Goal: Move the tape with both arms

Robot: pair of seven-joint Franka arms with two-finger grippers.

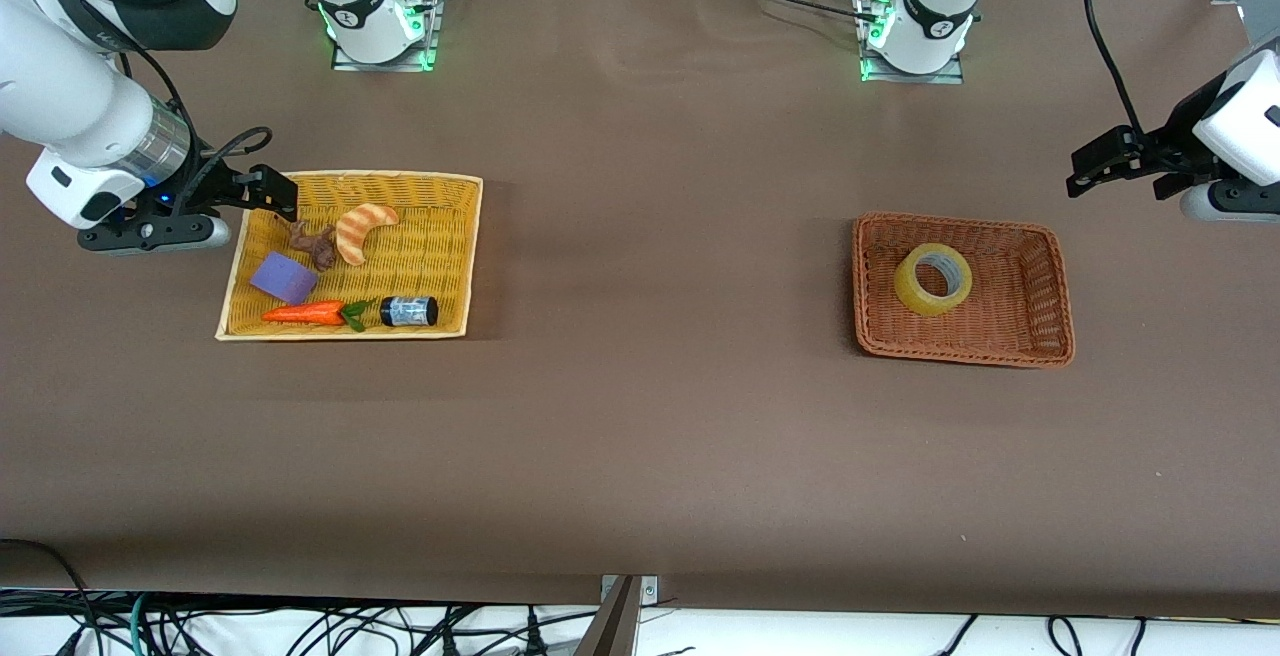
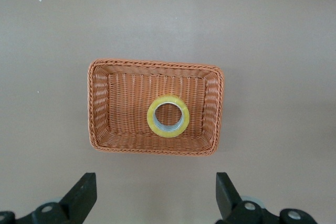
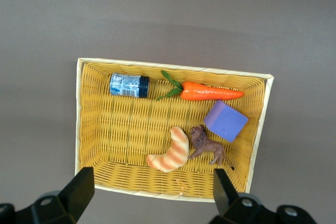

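The tape (image 1: 912, 288), a yellowish translucent ring, lies flat in a brown wicker basket (image 1: 1000, 316) toward the left arm's end of the table. In the left wrist view the tape (image 2: 151, 118) sits in that basket (image 2: 100, 108). My left gripper (image 1: 1085, 169) is open and empty, up in the air over the bare table beside the brown basket; it also shows in the left wrist view (image 2: 156, 192). My right gripper (image 1: 278, 194) is open and empty over the edge of a yellow basket (image 1: 430, 236); it also shows in the right wrist view (image 3: 152, 190).
The yellow basket (image 3: 105, 129) at the right arm's end holds a croissant (image 3: 170, 156), a toy lion (image 3: 210, 148), a purple block (image 3: 226, 120), a carrot (image 3: 207, 92) and a small dark bottle (image 3: 129, 85). Brown tabletop lies between the two baskets.
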